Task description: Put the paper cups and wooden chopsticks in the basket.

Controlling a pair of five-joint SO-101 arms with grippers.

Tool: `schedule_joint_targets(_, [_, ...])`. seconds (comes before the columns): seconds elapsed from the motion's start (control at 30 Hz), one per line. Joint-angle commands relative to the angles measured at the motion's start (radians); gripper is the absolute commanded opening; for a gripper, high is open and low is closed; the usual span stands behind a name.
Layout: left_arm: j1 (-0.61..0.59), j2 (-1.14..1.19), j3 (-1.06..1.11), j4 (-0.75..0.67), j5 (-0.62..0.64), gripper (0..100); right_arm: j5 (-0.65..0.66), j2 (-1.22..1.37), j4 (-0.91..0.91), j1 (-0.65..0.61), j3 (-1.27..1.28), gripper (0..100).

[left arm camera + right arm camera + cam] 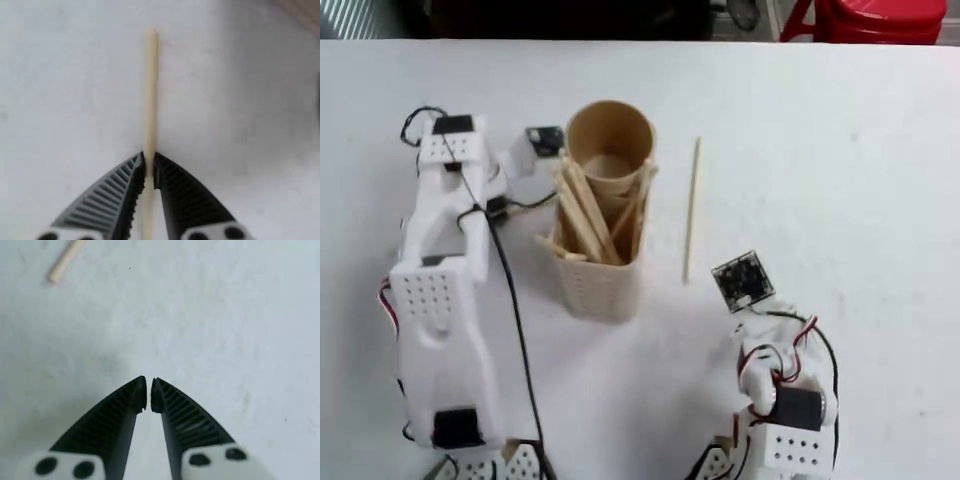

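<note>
A cream perforated basket (601,290) stands mid-table. It holds several wooden chopsticks (582,215) leaning in it, and a brown paper cup (610,140) upright at its far end. One loose chopstick (692,208) lies on the table to the right of the basket. My left gripper (149,160) is shut on a chopstick (150,90) that sticks straight out from its fingertips over the white table. The left arm (440,290) sits left of the basket. My right gripper (149,386) is shut with nothing in it, and an end of the loose chopstick (64,262) lies beyond it.
The right arm (775,400) is at the near right, with its camera board (742,278) just short of the loose chopstick. A red stool (880,20) stands past the table's far edge. A black cable (515,320) runs between the left arm and the basket.
</note>
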Motion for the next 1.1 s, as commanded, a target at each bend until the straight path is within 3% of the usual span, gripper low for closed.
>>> schedule_joint_targets(0.0, [-0.050, -0.102, -0.129, 0.169, 0.023, 2, 0.009, -0.007, -0.002, 0.001, 0.009, 3.5])
schedule_joint_targets(0.33, [-0.125, -0.452, -0.221, 0.199, 0.370, 2, 0.009, -0.007, -0.001, 0.001, 0.009, 3.5])
schedule_joint_targets(0.5, [-0.090, -0.700, -0.229, 0.199, 0.585, 2, 0.009, -0.007, -0.002, 0.001, 0.009, 3.5])
schedule_joint_targets(0.7, [0.142, -1.030, -0.226, 0.158, 0.824, 2, 0.009, -0.007, -0.001, 0.001, 0.009, 3.5])
schedule_joint_targets(0.83, [0.332, -1.165, -0.229, 0.028, 1.030, 2, 0.009, -0.007, -0.001, 0.001, 0.009, 3.5])
schedule_joint_targets(0.93, [0.432, -1.201, -0.219, -0.089, 1.131, 2, 0.009, -0.007, -0.001, 0.001, 0.009, 3.5])
schedule_joint_targets(1.07, [0.547, -1.158, -0.187, -0.112, 1.226, 2, 0.009, -0.007, -0.001, 0.001, 0.009, 3.5])
